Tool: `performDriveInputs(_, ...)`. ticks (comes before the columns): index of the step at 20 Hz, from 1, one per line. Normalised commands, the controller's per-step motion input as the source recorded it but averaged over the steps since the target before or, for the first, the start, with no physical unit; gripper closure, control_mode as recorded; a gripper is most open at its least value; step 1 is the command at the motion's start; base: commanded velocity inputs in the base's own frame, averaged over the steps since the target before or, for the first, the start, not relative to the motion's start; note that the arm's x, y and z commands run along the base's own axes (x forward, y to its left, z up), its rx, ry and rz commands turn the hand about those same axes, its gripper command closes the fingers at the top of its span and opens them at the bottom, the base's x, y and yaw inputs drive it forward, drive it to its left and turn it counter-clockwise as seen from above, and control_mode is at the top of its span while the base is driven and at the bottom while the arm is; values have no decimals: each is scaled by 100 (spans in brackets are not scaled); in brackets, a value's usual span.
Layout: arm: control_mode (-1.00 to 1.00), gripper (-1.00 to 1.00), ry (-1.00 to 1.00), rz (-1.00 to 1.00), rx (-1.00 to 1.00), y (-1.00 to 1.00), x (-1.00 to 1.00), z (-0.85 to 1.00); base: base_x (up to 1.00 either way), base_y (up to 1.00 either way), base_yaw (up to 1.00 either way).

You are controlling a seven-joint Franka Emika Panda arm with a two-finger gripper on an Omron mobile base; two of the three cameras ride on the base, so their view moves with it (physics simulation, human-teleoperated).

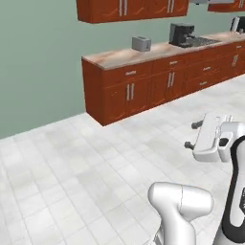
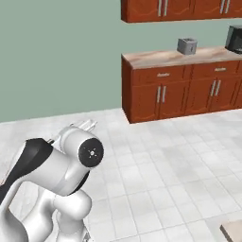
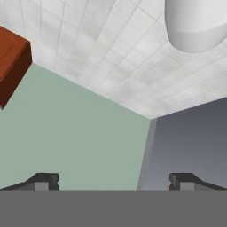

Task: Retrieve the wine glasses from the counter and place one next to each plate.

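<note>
Gripper (image 1: pixel 192 135) sits at right-centre of the left base view, jaws spread wide and empty, nothing between the fingertips (image 3: pixel 44 181); in the hand view the two dark tips stand far apart at lower left and lower right, aimed at green wall and tiled floor, not at any work surface. Arm is folded close to the base, w/ the hand pointing left across the floor (image 1: pixel 72 182). Beyond it lies open white tile, then the counter (image 1: pixel 143 53), upper right of the left base view and upper right of the right base view, well apart from the hand. On the counter: a toaster (image 1: pixel 141 44) and, further right, a black coffee machine (image 1: pixel 181 34). Wine glasses and plates: none can be made out on the visible stretch of counter, so location cannot be told from here. Judgement: task not started; base must drive to find the glasses. Handling est.: stemmed glass is light, rigid, brittle, smooth-walled, top-heavy on a thin stem and small foot, so it tips easily. Rec. grip: close across the bowl, low on it, w/ gentle force, fingers level; avoid the stem. Keep upright in transit; set foot down flat beside the plate.
</note>
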Motion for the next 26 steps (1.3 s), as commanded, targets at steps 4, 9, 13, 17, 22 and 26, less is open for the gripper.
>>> performDriveInputs(4, 100, -100, 0, 0, 0, 0, 0, 0, 0, 0, -100)
performDriveInputs(9, 100, -100, 0, 0, 0, 0, 0, 0, 10, 10, -97)
performDriveInputs(13, 100, -100, 0, 0, 0, 0, 0, 0, 92, 83, -70)
performDriveInputs(17, 100, -100, 0, 0, 0, 0, 0, 0, 100, 100, -44)
performDriveInputs(22, 100, -100, 0, 0, 0, 0, 0, 0, 100, 90, -26)
performDriveInputs(26, 100, -100, 0, 0, 0, 0, 0, 0, 100, 40, -18)
